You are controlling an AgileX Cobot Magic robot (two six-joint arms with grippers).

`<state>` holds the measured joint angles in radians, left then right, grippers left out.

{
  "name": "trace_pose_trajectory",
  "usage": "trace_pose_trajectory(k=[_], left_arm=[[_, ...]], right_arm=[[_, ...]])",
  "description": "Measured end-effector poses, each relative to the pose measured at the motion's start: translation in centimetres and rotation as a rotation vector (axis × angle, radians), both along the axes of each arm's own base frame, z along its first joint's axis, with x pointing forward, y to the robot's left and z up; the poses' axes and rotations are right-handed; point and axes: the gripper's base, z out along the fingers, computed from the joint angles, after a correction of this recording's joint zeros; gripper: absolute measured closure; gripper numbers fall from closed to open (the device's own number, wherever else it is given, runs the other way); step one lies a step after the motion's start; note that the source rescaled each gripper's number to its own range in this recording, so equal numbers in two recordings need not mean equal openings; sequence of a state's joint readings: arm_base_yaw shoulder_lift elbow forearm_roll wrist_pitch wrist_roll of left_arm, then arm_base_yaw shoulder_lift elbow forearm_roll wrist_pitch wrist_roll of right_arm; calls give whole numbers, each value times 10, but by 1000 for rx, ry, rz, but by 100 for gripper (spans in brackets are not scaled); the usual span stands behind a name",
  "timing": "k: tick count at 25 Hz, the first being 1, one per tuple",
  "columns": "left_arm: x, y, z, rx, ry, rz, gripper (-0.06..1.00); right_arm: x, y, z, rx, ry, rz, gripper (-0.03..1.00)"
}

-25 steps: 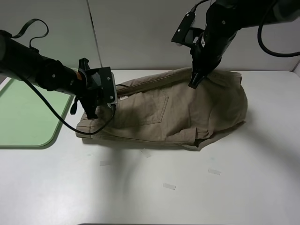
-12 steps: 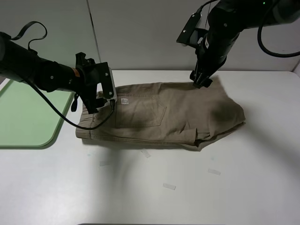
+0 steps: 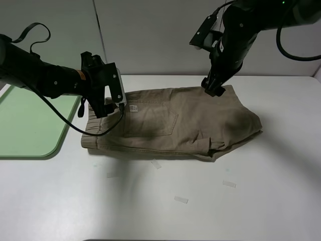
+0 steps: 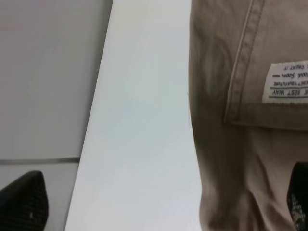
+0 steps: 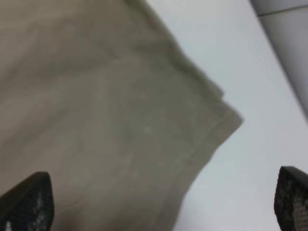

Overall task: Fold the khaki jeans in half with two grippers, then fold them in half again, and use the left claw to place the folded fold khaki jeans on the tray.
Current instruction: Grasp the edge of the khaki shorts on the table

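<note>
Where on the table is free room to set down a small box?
Free: the table in front of the khaki jeans, apart from small tape scraps; the table right of them; the green tray. Crowded: the jeans' far edge, by the left hand and right hand.

Camera layout
High view overlooks the whole desk; both wrist views face down, close on the khaki jeans.

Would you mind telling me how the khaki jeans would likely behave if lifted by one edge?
Probably floppy: the khaki jeans lie in soft creases with a rumpled end, so unheld parts should droop. The folded layers may slip apart, as their edges sit offset. The matte fabric likely grips well.
</note>
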<state>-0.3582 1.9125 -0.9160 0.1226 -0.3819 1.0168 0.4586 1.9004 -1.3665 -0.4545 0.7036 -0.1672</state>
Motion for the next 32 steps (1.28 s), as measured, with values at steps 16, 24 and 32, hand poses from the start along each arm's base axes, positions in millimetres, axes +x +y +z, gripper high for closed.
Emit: trace_pose_trajectory(k=[16,24,32], left_arm=[[-54,22,78,-104,348,260,-6],[-109,42,138,-301,494,530,-6],[-178,67,193,-481,494,675,-6]], right_arm=[[-61,-4,65,281,260,-216,-3],[-84,-1,77,354,426,-254,-3],[-87,-1,76,366,463,-294,-3]])
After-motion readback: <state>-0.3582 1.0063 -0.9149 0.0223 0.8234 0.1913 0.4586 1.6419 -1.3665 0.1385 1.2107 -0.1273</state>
